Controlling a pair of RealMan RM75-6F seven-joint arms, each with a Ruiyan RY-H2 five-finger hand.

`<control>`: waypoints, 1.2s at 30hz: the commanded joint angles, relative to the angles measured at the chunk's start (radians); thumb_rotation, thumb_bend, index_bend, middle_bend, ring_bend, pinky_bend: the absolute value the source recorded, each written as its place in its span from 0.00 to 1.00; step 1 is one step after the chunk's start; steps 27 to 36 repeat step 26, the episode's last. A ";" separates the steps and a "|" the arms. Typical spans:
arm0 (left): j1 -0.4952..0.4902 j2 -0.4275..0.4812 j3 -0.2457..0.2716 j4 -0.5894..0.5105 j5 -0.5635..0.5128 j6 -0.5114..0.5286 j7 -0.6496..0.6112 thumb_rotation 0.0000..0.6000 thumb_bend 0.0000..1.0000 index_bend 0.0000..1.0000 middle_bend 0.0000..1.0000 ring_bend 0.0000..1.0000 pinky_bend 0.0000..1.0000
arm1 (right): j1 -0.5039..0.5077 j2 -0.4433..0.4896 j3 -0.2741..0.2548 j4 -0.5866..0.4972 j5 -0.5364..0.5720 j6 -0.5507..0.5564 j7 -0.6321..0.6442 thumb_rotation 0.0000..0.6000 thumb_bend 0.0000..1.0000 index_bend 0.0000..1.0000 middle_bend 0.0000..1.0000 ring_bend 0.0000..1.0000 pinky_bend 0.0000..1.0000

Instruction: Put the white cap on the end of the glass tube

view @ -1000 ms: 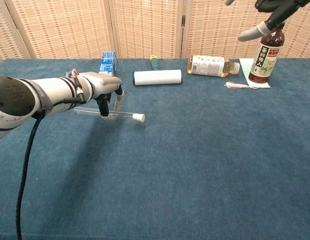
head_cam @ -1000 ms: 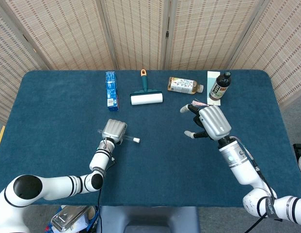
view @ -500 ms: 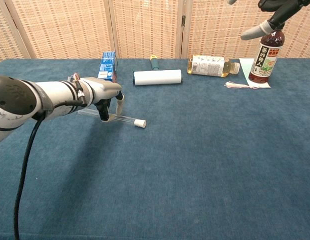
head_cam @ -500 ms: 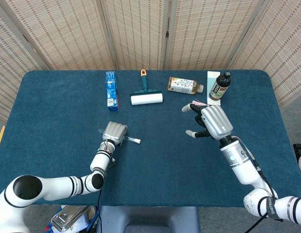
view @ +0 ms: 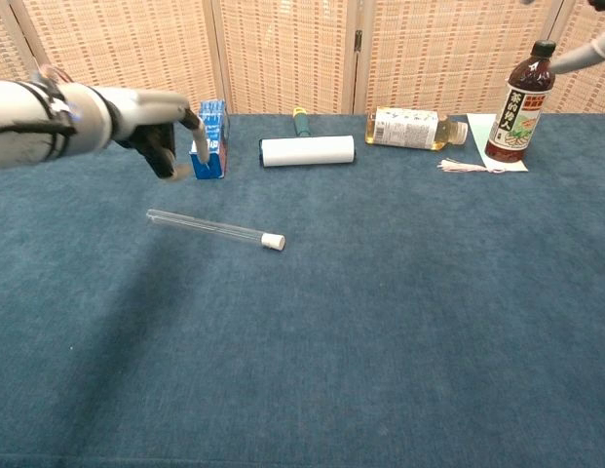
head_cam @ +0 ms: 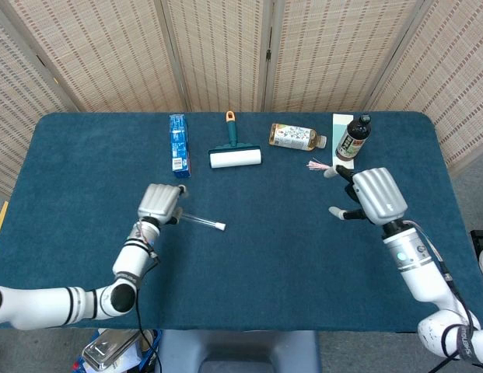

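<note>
Glass tube, white cap fitted, alone mid-table; both hands' fingers spread, empty.

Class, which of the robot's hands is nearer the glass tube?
Left. The left hand hovers just beside the glass tube; the right hand is far across the table, near the dark bottle.

Tube lies mid-table, cap on its right end; left hand above and behind its left end, apart; box, roller, lying bottle, upright bottle along back edge; right hand before upright bottle
</note>
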 commanded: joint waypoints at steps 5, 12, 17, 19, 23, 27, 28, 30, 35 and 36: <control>0.275 0.186 0.092 -0.128 0.375 0.223 -0.267 1.00 0.47 0.38 0.73 0.78 0.96 | -0.127 0.078 -0.090 -0.003 0.015 0.047 -0.006 1.00 0.36 0.41 0.65 0.74 0.96; 0.446 0.240 0.168 -0.111 0.554 0.360 -0.382 1.00 0.47 0.36 0.52 0.50 0.62 | -0.246 0.058 -0.158 0.049 -0.051 0.154 0.042 1.00 0.26 0.32 0.49 0.56 0.78; 0.537 0.253 0.211 -0.112 0.644 0.441 -0.387 1.00 0.47 0.36 0.47 0.45 0.53 | -0.318 0.029 -0.194 0.092 -0.098 0.225 0.076 1.00 0.26 0.32 0.49 0.56 0.78; 0.570 0.256 0.218 -0.123 0.667 0.475 -0.374 1.00 0.47 0.35 0.47 0.44 0.52 | -0.346 0.016 -0.203 0.105 -0.112 0.258 0.078 1.00 0.26 0.32 0.49 0.56 0.78; 0.622 0.251 0.227 -0.149 0.707 0.527 -0.340 1.00 0.47 0.35 0.44 0.43 0.50 | -0.388 -0.002 -0.212 0.115 -0.139 0.309 0.087 1.00 0.26 0.32 0.49 0.56 0.78; 0.656 0.231 0.234 -0.150 0.750 0.566 -0.308 1.00 0.47 0.35 0.44 0.42 0.49 | -0.409 -0.009 -0.215 0.122 -0.145 0.325 0.104 1.00 0.26 0.32 0.49 0.56 0.78; 0.656 0.231 0.234 -0.150 0.750 0.566 -0.308 1.00 0.47 0.35 0.44 0.42 0.49 | -0.409 -0.009 -0.215 0.122 -0.145 0.325 0.104 1.00 0.26 0.32 0.49 0.56 0.78; 0.656 0.231 0.234 -0.150 0.750 0.566 -0.308 1.00 0.47 0.35 0.44 0.42 0.49 | -0.409 -0.009 -0.215 0.122 -0.145 0.325 0.104 1.00 0.26 0.32 0.49 0.56 0.78; 0.656 0.231 0.234 -0.150 0.750 0.566 -0.308 1.00 0.47 0.35 0.44 0.42 0.49 | -0.409 -0.009 -0.215 0.122 -0.145 0.325 0.104 1.00 0.26 0.32 0.49 0.56 0.78; 0.656 0.231 0.234 -0.150 0.750 0.566 -0.308 1.00 0.47 0.35 0.44 0.42 0.49 | -0.409 -0.009 -0.215 0.122 -0.145 0.325 0.104 1.00 0.26 0.32 0.49 0.56 0.78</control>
